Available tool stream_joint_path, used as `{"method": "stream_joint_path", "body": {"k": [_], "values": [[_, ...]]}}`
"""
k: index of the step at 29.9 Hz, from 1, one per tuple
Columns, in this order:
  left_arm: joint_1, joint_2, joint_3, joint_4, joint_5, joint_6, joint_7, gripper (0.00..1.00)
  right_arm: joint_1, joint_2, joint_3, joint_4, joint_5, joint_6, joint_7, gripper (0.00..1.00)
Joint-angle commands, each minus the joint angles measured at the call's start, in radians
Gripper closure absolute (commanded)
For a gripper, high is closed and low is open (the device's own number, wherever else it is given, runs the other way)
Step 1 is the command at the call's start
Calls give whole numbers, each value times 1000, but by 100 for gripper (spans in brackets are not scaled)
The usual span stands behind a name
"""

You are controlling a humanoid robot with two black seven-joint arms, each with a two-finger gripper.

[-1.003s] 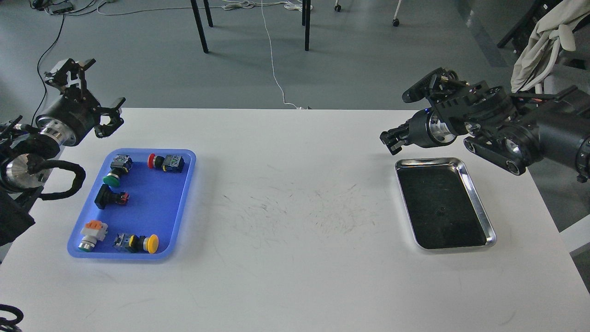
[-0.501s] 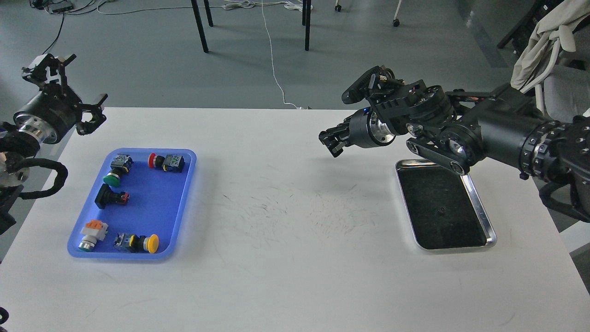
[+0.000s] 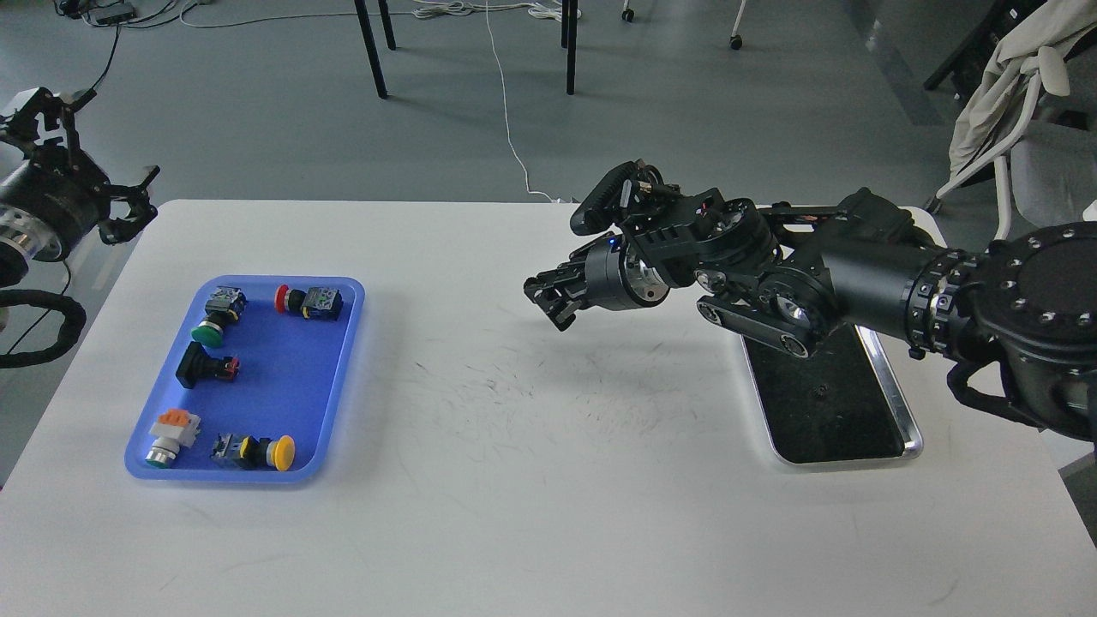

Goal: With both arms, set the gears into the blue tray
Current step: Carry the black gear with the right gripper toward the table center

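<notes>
Black and ringed with silver at the wrist, our left arm is hanging off the surface's left edge, and its left pincer (image 3: 94, 184) is spreading its fingers wide open, with nothing between them, above the floor beside the far-left corner. We are keeping it well apart from the blue tray (image 3: 338, 386), which is lying flat on the left part of the white surface (image 3: 548, 514). In the blue tray we are seeing five push-button switches: a green-capped one (image 3: 214, 319) at the far left, a red-capped one (image 3: 307, 302) at the far right, a black one (image 3: 204, 367) in the middle, a grey one with an orange top (image 3: 170, 435) at the near left, and a yellow-capped one (image 3: 257, 451) along the near rim.

Across the scuffed middle of the surface, our right arm is reaching in from the right, and its right pincer (image 3: 548, 298) is hovering above the bare centre, pointing toward the left. Its fingers are sitting close together, but they are too dark and small for us to tell whether they are gripping anything.

Farther right, the silver metal tray (image 3: 896, 403) is lying partly under our right arm. On its dark inside we are making out one tiny black gear (image 3: 821, 392), near the middle. We cannot find the second gear anywhere.
</notes>
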Motion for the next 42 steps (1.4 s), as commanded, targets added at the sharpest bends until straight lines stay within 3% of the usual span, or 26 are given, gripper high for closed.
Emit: {"method": "stream_joint_path", "body": {"k": [1,5,9,16,42], "values": [[0,14,0,-1,0,0,0,0,-19,0,-1,-4,-1,-1,0,99],[0,20,0,-1,0,0,0,0,-22,0,-1,2,-1,-9,2,99],[0,22,0,-1,0,0,0,0,-24,0,-1,50,-1,-101,46,99],[0,27,-1,-1,0,0,2,0,-43,0,-5,102,-13,-158,48,99],[11,82,-1,-4,0,0,0,0,-214,0,-13,134,-155,-204,71,99]]}}
